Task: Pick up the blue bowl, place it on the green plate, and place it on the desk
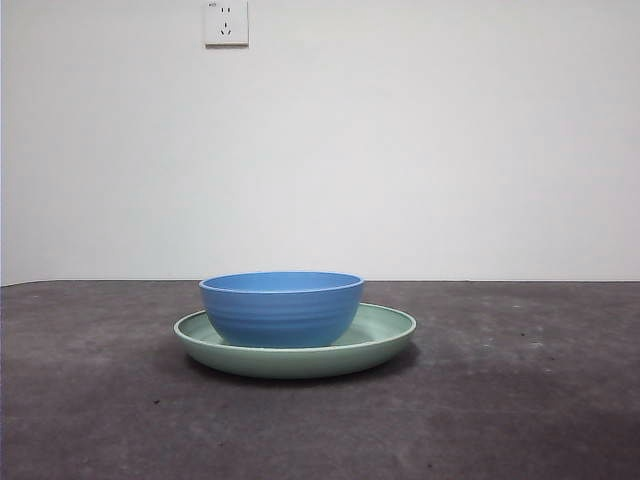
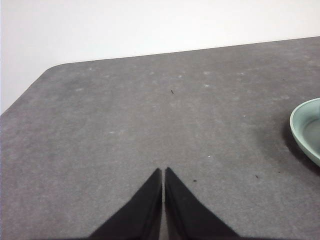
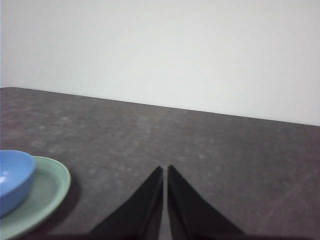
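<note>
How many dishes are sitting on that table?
2. A blue bowl sits inside a green plate, slightly off-centre, in the middle of the desk. Nothing else shows, though some of the desk lies out of view.

Dark grey desk (image 1: 90, 400), faint pale smudges; green plate (image 1: 385, 335) resting directly on it.

You see one round, glossy medium-blue bowl (image 1: 281, 308), one wide, shallow, pale mint-green glossy plate (image 1: 385, 332), one large dark grey-brown matte desk (image 1: 520, 400), one white wall socket (image 1: 226, 22), and two grippers: left gripper (image 2: 163, 172), right gripper (image 3: 165, 170), two black jaws each.
</note>
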